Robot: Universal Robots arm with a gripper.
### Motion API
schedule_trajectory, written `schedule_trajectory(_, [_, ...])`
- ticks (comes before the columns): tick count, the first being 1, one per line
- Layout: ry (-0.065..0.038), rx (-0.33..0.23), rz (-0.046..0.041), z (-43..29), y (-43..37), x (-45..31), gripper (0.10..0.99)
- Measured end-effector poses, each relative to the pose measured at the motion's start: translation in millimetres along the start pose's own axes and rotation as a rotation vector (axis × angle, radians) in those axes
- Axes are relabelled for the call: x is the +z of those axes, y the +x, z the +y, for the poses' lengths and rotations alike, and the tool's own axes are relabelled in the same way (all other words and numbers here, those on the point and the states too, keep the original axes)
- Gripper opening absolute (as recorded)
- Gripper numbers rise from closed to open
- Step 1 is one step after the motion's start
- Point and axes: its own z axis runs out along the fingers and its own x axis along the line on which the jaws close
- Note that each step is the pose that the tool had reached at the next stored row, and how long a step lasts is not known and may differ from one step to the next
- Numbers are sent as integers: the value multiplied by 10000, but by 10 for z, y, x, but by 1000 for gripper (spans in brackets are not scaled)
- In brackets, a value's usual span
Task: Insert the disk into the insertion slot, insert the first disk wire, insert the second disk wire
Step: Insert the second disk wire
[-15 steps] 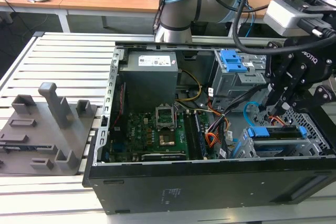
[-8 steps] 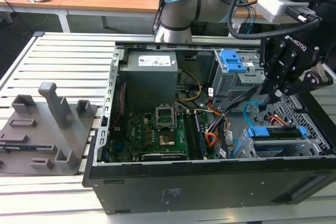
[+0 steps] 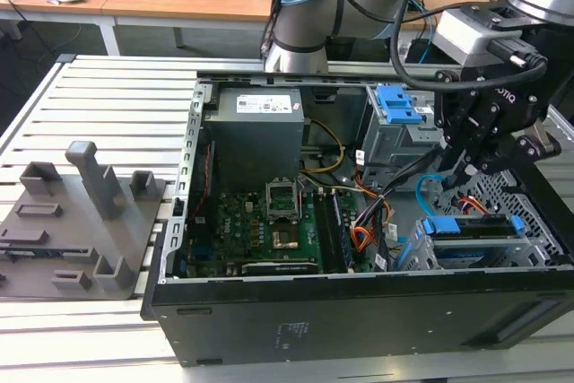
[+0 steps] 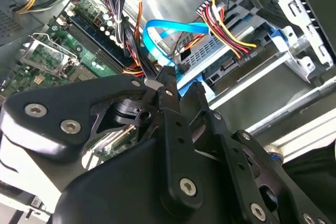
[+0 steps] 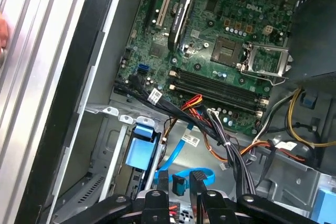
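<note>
Starting at the exterior view's left, we see a grey moulded fixture [image 3: 81,213] lying on the slatted table [image 3: 108,96], beside the open computer case [image 3: 359,311]. Inside the case, the power supply [image 3: 256,141] carries a white printed label [image 3: 260,103]; below it lies the green motherboard [image 3: 269,221]. Further right, the gripper [image 3: 462,177] hangs over the insertion slot [image 3: 511,190], where the disk [image 3: 475,244] already sits. The second disk wire [image 3: 429,187] loops just beside the gripper, with its plug end at the gripper's tip; we cannot tell whether the pincer is clamped on it. In the second wrist view, the first disk wire [image 4: 228,27] ends with its black plug against the disk's edge.
</note>
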Motion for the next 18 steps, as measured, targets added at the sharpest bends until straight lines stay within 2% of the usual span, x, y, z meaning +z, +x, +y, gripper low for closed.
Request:
schedule_trajectory(3, [-3, -19, 11, -5, -2, 95, 302])
schedule_trajectory(4, [-5, -23, 23, -7, -2, 105, 302])
schedule_trajectory(9, [-11, -23, 38, -8, -1, 108, 302])
schedule_trajectory(11, [-12, -23, 40, -7, -1, 108, 165])
schedule_trajectory(15, [-11, -23, 41, -7, 1, 109, 161])
schedule_trajectory(16, [-12, -23, 41, -2, 15, 110, 161])
schedule_trajectory(18, [-13, -23, 43, 21, 92, 113, 161])
